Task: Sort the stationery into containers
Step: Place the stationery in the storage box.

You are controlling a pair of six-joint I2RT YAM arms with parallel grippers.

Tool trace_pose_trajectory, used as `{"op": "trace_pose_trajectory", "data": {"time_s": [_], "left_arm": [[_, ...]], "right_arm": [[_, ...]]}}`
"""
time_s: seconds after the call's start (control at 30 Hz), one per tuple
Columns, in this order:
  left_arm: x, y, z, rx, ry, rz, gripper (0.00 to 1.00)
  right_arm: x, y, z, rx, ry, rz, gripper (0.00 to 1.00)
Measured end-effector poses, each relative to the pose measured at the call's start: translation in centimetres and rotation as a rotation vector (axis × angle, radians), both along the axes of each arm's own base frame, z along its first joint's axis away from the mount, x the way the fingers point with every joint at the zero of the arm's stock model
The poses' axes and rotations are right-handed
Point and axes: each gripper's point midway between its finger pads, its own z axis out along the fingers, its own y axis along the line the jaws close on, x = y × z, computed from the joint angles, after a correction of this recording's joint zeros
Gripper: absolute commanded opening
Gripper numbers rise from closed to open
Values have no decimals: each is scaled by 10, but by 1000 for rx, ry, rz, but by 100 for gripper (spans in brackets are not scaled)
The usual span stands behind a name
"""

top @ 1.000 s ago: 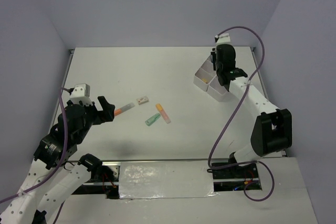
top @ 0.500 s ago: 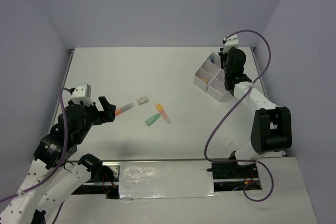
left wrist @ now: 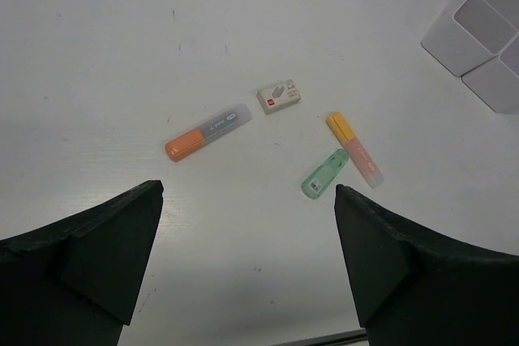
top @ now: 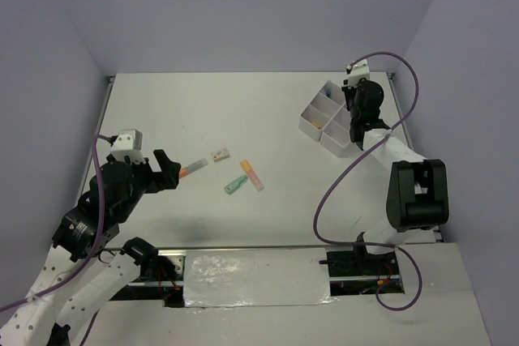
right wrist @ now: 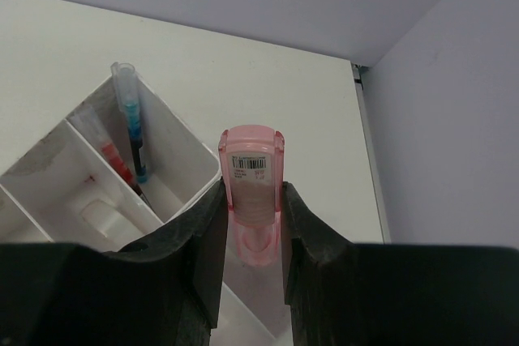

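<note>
Bare table [left wrist: 122, 38] lay open all round the loose central cluster, yet the eraser [left wrist: 279, 96] sat just beside the clear end of the orange marker [left wrist: 207, 133], the green marker [left wrist: 324, 174] nearly touched the yellow-and-pink marker [left wrist: 353, 149], and a blue pen [right wrist: 134, 127] and red pen [right wrist: 116, 160] leaned inside the box [right wrist: 188, 155].

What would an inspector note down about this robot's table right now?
Surface: white table, a few tiny dark specks.
Job's things: orange marker, eraser, green marker and yellow-pink marker lie loose; divided white box holds a blue pen and a red pen.
Clutter: nothing seen.
Hands: left hand open, empty, above the loose items; right hand shut on a pink marker by the box.
Cables: purple cables, one trailing from each arm.
Surroundings: plain lavender walls.
</note>
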Motion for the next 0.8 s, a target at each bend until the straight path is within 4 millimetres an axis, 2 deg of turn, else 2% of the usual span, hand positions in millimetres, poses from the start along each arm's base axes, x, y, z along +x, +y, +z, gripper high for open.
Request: {"op": "trace_pose_trajectory", "data": {"time_s": [0.1, 0.23, 0.43, 0.5, 0.53, 0.6, 0.7, 0.8], "left_arm": [[0, 0, 0, 0, 0, -1, 99], [0, -1, 0, 0, 0, -5, 99], [-1, -2, 0, -2, -2, -13, 99], [-2, -2, 1, -5, -8, -15, 99], [-3, -2, 2, -7, -11, -16, 99], [-3, -2, 3, -9, -15, -17, 99], [-3, -2, 2, -9, -14, -18, 99], [-3, -3, 2, -5, -15, -21, 99]], "right_arm": [[1, -2, -5, -2, 4, -5, 9], [-1, -5, -21, -6, 27, -21, 9], [-7, -10, -44, -10, 71, -48, 19], [-7, -12, -44, -9, 69, -58, 29], [-7, -12, -43, -8, 66, -59, 39], [-6, -13, -41, -1, 54, -62, 43], [-5, -12, -40, 9, 39, -61, 61], [-6, -12, -42, 12, 40, -60, 66]]}}
